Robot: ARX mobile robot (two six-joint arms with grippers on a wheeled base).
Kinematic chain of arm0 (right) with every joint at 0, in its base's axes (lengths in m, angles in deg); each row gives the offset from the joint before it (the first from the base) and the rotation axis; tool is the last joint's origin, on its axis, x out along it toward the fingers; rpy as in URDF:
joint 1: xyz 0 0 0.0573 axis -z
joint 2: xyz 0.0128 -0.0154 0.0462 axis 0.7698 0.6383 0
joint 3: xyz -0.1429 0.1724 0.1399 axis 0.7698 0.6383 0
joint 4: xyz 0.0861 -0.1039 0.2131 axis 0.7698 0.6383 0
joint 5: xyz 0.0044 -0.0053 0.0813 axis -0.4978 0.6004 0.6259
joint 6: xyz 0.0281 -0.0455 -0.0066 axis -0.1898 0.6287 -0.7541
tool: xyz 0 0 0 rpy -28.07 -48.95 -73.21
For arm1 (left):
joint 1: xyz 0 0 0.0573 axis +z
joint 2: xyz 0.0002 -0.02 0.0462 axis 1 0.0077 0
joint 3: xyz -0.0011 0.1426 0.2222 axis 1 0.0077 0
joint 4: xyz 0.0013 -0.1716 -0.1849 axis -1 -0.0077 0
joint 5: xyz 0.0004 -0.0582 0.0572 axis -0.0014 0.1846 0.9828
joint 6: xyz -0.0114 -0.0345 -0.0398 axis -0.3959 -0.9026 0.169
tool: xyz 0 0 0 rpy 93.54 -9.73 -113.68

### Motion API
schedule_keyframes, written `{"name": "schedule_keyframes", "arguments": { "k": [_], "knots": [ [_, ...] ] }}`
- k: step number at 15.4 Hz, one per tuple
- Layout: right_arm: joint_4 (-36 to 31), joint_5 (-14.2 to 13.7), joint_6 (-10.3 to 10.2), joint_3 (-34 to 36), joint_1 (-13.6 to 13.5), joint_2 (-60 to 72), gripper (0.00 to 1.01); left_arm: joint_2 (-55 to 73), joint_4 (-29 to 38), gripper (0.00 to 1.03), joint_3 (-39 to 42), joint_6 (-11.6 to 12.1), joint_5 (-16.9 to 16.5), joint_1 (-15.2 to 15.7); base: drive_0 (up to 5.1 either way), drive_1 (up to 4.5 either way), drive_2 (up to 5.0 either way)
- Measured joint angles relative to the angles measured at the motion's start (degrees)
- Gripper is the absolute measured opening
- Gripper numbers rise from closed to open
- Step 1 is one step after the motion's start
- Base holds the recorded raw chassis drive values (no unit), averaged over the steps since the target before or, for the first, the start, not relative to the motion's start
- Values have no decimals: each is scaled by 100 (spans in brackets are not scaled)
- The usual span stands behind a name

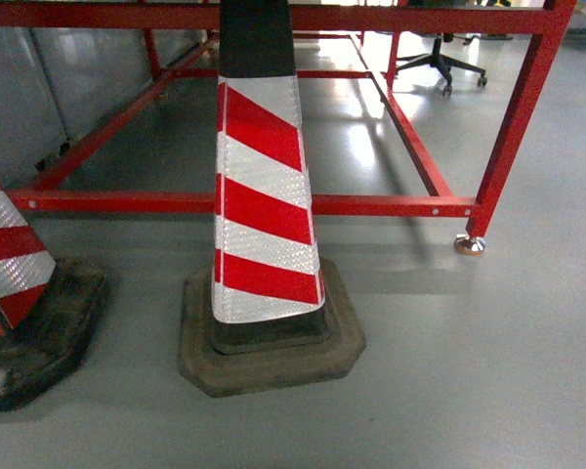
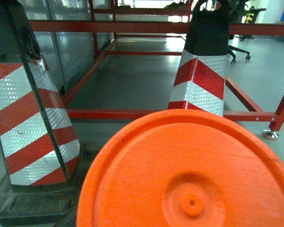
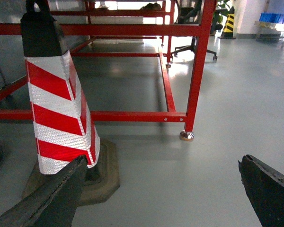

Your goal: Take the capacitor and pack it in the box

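An orange round end with a small central dimple, the capacitor [image 2: 189,175], fills the lower part of the left wrist view, right against the camera and off the floor. It covers the left gripper's fingers, so I take that gripper as shut on it. In the right wrist view my right gripper [image 3: 161,194] stands open above bare grey floor, with one dark finger [image 3: 52,198] at the left and the other at the right edge. The box is out of view. Neither gripper shows in the head view.
A red-and-white striped traffic cone [image 1: 264,195] on a rubber base stands directly ahead, and a second cone [image 1: 10,264] stands at the left. Behind them runs a red steel frame [image 1: 371,205] with a foot [image 1: 469,244]. An office chair [image 1: 439,59] is far back.
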Motion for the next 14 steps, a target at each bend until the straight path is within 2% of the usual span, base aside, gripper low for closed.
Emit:
{"name": "schedule_keyframes", "arguments": {
  "k": [14],
  "knots": [
    [20, 0, 0, 0, 0, 0, 98, 0, -9, 44, 0, -2, -17, 0, 0, 0, 0]
  ]
}}
